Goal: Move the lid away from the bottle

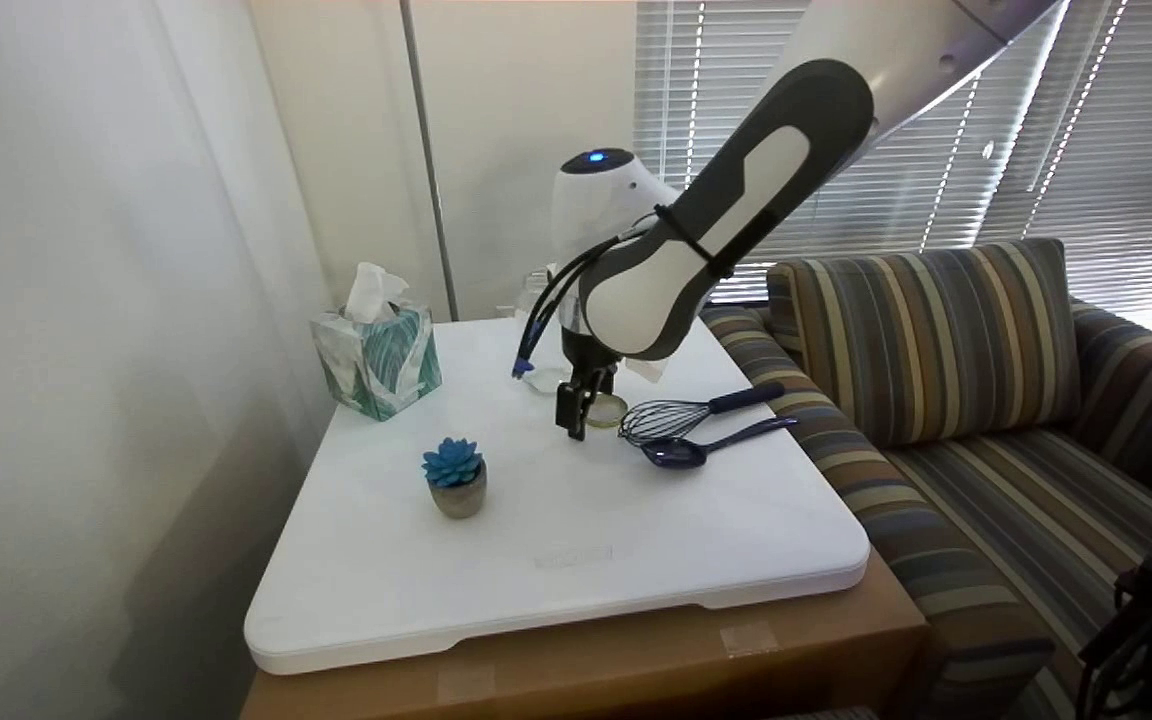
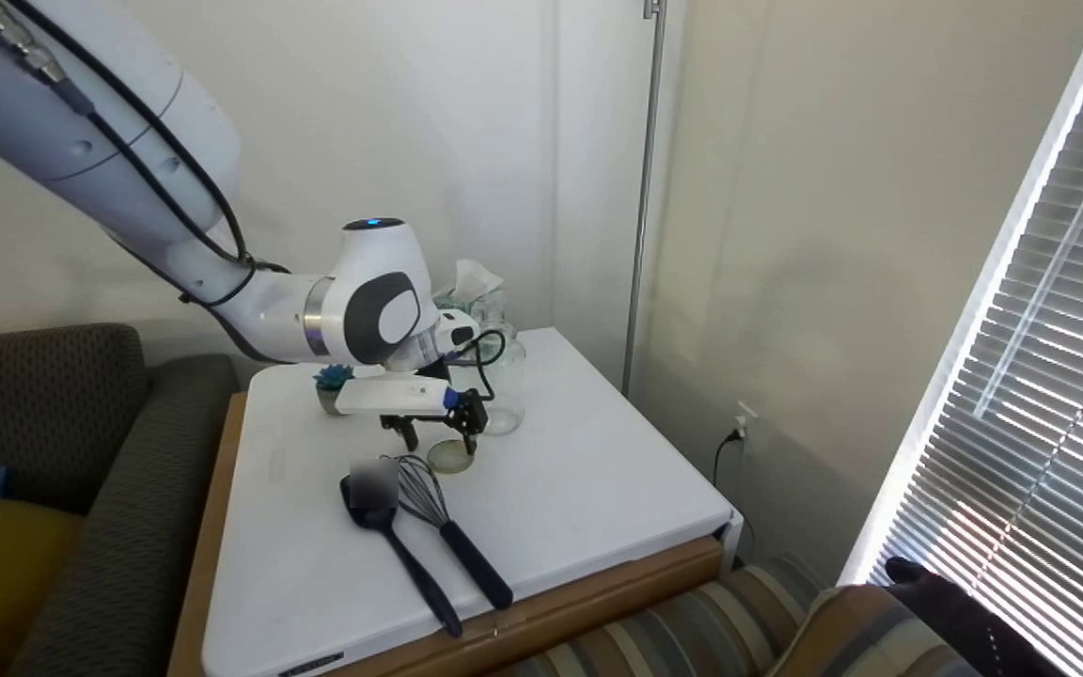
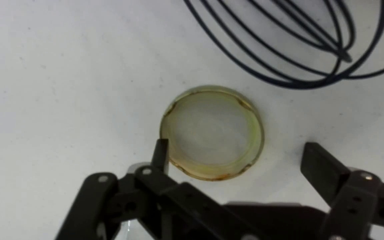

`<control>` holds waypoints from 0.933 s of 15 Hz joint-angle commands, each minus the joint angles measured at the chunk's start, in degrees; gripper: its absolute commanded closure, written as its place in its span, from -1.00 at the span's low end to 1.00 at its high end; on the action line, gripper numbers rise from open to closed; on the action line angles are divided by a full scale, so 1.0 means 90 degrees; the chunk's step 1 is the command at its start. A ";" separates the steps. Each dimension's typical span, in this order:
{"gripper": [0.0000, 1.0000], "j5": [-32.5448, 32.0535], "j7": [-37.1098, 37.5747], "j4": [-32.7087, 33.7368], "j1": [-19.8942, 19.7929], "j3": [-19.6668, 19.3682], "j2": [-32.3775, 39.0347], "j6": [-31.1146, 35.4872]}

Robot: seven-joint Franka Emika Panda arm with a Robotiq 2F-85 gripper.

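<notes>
The lid, a pale yellowish round disc, lies flat on the white table in both exterior views [image 1: 608,411] [image 2: 450,458] and in the wrist view [image 3: 212,133]. The bottle, clear glass, stands apart from it on the table, partly behind the arm [image 1: 546,380] and beside the gripper in an exterior view [image 2: 510,400]. My gripper [image 3: 237,142] is open and low over the lid, also seen in an exterior view [image 2: 442,448]. In the wrist view its left finger overlaps the lid's edge; I cannot tell whether they touch. The right finger is apart from the lid.
A black whisk [image 3: 298,83] lies close beside the lid, with a dark spoon [image 1: 676,453] beside it. A tissue box [image 1: 376,360] stands near the table's far side. A small pot with a blue plant [image 1: 456,485] stands on the table. A striped couch [image 1: 936,340] borders the table.
</notes>
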 commanded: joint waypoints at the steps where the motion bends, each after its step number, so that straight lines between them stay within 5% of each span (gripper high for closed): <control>1: -1.00 0.0398 -0.0047 -0.0518 -0.0355 0.0256 -0.0220 0.0440; 14: -1.00 0.0734 -0.0147 -0.0837 -0.0627 0.0553 -0.0292 0.1191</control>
